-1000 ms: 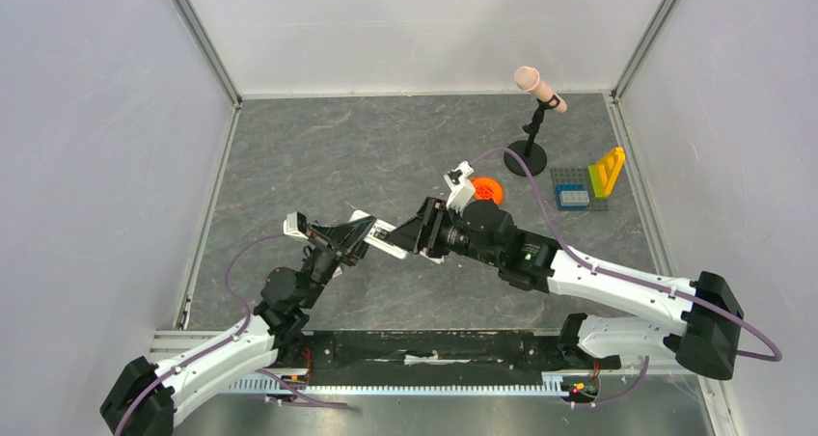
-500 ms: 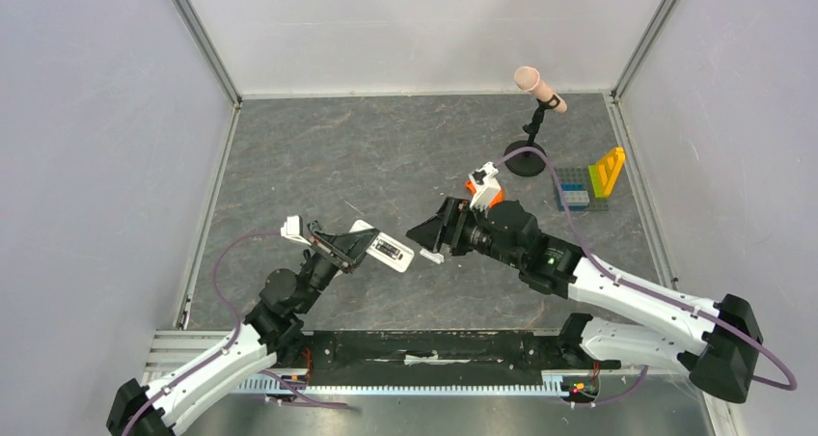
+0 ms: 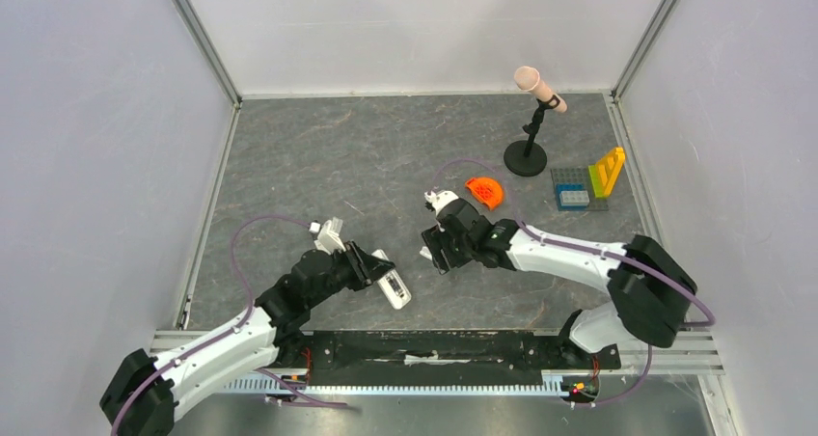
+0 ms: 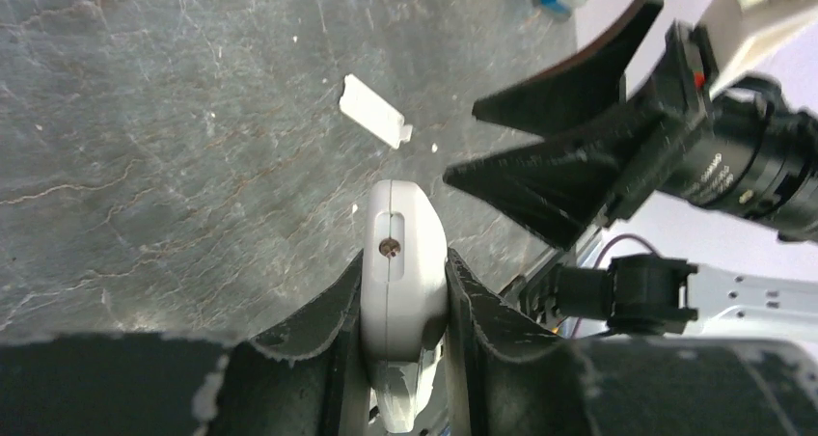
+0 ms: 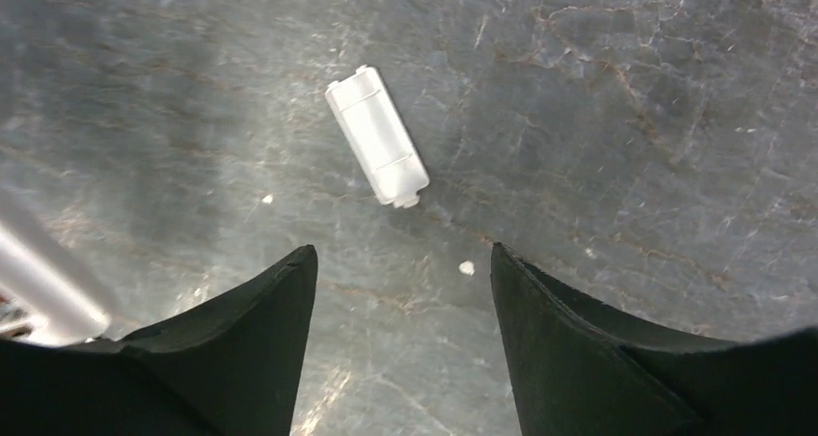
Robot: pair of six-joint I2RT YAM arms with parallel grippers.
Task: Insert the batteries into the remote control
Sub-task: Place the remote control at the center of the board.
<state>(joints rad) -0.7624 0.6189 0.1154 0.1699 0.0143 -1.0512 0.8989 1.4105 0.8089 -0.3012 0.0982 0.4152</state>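
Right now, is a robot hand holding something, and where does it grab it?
The left gripper is shut on the remote control, pinching its two flat faces near one end. The right gripper is open and holds nothing.

Two grippers are counted: the left gripper (image 4: 405,260) and the right gripper (image 5: 400,253). One white remote control (image 4: 400,224), one small white cover piece (image 5: 376,149), one orange piece (image 3: 485,191), one microphone (image 3: 538,87) and one brick plate (image 3: 569,177) by the right edge are seen.
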